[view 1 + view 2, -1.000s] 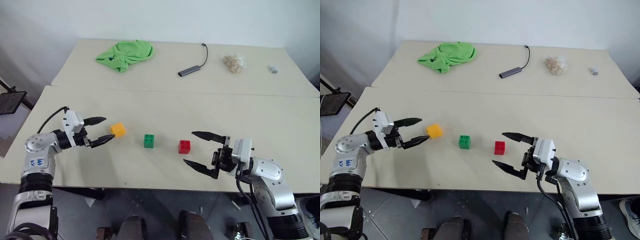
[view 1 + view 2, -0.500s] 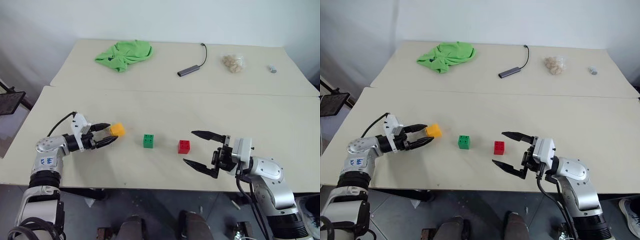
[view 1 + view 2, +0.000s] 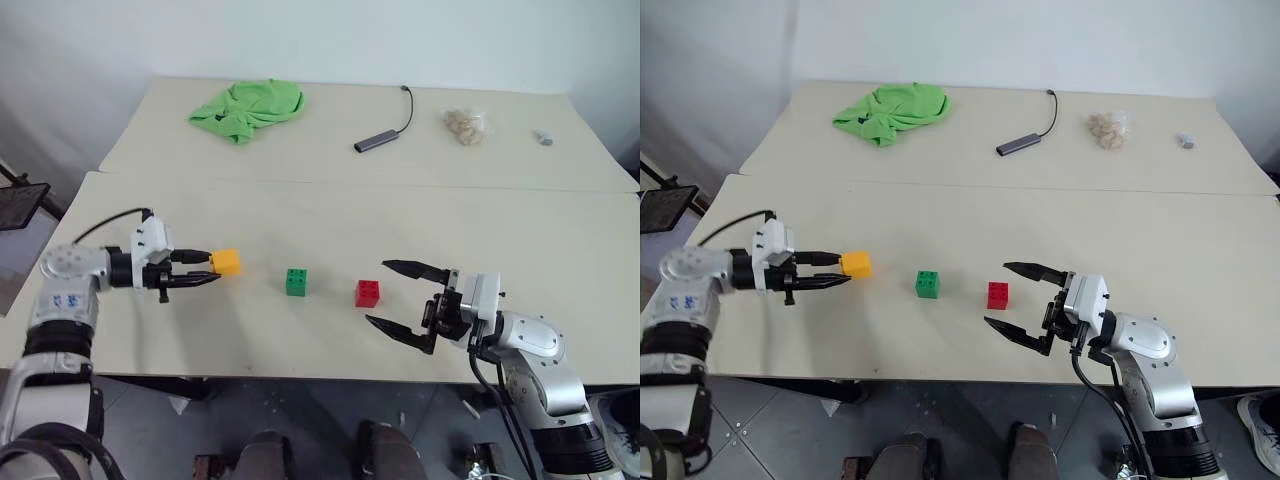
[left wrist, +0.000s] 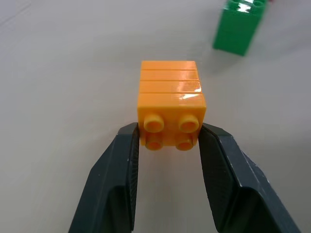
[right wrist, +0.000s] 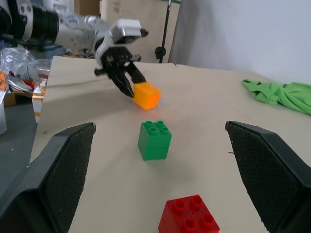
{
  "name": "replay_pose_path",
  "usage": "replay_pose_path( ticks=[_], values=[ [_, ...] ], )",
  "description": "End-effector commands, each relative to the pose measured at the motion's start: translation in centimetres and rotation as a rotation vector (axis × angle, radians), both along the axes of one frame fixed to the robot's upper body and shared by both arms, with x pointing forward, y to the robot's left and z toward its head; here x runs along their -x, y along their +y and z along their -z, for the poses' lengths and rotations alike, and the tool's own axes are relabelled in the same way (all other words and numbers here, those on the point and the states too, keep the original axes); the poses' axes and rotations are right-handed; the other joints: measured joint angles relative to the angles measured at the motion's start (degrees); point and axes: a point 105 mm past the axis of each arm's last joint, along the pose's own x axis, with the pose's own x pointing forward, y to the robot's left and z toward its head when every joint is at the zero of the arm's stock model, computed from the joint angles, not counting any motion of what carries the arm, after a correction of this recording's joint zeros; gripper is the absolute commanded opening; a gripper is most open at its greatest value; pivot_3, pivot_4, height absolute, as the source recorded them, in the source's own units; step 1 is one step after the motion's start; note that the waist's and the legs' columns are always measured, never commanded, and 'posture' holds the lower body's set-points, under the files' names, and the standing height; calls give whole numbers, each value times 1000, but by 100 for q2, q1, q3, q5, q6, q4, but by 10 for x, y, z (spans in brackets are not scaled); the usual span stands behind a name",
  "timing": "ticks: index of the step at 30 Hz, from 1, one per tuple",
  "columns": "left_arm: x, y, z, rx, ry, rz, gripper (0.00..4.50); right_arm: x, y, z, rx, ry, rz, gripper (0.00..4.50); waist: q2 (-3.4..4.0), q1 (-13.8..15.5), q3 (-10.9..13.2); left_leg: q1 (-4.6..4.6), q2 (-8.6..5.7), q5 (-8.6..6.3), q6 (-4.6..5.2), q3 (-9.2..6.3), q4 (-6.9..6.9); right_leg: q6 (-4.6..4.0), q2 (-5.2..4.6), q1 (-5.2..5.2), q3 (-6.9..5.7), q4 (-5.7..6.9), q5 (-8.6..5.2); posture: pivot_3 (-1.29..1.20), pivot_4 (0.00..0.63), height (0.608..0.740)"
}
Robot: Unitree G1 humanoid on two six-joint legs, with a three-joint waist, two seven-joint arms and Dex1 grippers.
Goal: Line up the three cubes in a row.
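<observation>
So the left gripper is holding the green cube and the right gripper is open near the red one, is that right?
Not quite. The left gripper is closed on the orange cube, not the green one; the left wrist view shows its fingers clamping that block's sides. The green cube sits untouched on the table. The rest holds: the right gripper is open near the red cube.

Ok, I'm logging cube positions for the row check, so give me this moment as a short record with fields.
orange-yellow cube: gripped at its studded end between the left gripper fingers
green cube: upright on the table, middle of the three
red cube: on the table, beside the green cube, apart from it
right gripper: open, empty, near the red cube
</observation>
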Motion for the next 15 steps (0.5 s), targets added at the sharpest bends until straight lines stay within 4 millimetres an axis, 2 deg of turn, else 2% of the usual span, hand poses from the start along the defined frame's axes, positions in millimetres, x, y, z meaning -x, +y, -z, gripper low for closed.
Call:
replay_pose_path(
  ticks=[1,3,5,7,11,15],
  values=[
    [4,9,-21,-211,31,76,1443,4,1,-4,-16,-20,-22,4500,0,-1,0,0,0,0,0,0,0,0,0,0,1,-1,0,0,150,740],
    [-4,18,-28,-415,40,40,1443,5,-2,-6,-28,-24,-23,4500,1,1,0,3,-1,-1,1,3,-3,0,0,0,2,-1,0,0,150,740],
    [-8,16,-38,-544,96,37,1443,6,-7,-5,-21,-24,-17,4500,1,8,0,2,-1,-1,1,3,-3,0,0,0,1,0,0,0,150,740],
    [-10,11,-40,-606,134,52,1443,6,-11,-5,-16,-23,-9,4500,1,3,0,0,-2,-1,3,5,-3,0,0,0,2,-4,0,0,150,740],
    [-17,1,-32,-744,122,104,1443,6,-10,-4,-19,-26,0,4500,1,-11,1,2,0,-2,3,5,-6,1,0,-2,3,-1,0,0,150,740],
    [-24,-23,-27,-755,111,164,1443,9,-8,-3,-33,-27,13,4500,-1,-5,2,2,0,-2,3,7,-5,1,0,-3,5,-1,0,0,150,740]
  ],
)
